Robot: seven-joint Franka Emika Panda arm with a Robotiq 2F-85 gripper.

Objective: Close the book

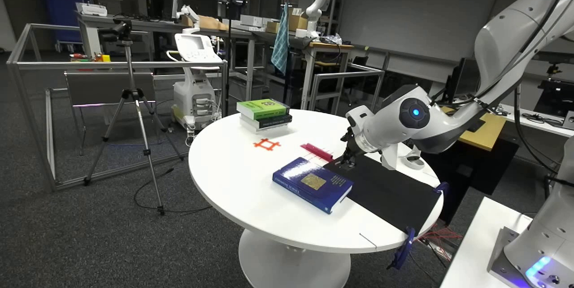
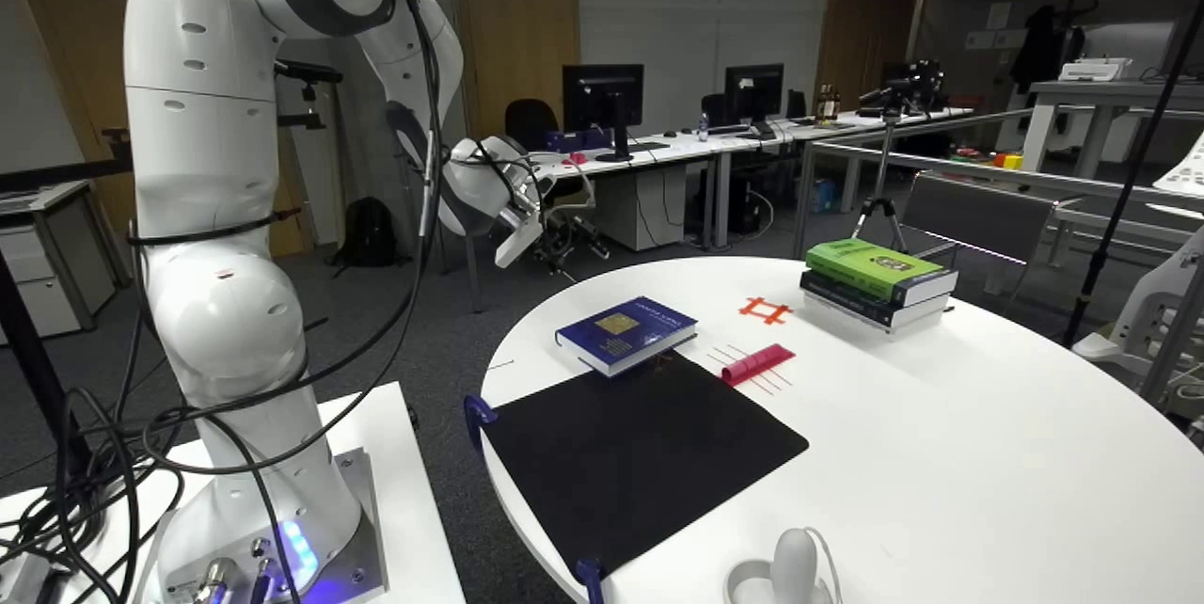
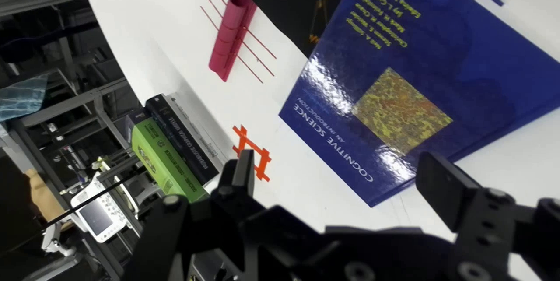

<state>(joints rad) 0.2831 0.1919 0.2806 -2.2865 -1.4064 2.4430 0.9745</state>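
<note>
The book (image 1: 309, 188) is dark blue with a mottled gold-grey patch. It lies flat and closed on the white round table, front cover up, also in an exterior view (image 2: 649, 320). Its white page edges show between the covers. In the wrist view the book (image 3: 437, 49) fills the upper right, with its spine towards the lower right. My gripper (image 3: 337, 158) is open and empty, its fingers wide apart. In an exterior view the gripper (image 1: 347, 161) hangs above table level near the book, apart from it. It also shows in an exterior view (image 2: 585, 256), beyond the book.
A black sheet (image 1: 394, 194) lies beside the book, with blue clamps (image 2: 478, 413) at the table edge. A pink holder (image 2: 757, 364) and an orange frame (image 3: 266, 156) lie nearby. Stacked books (image 1: 264, 109) stand farther off. A white device (image 2: 795, 566) stands near the edge.
</note>
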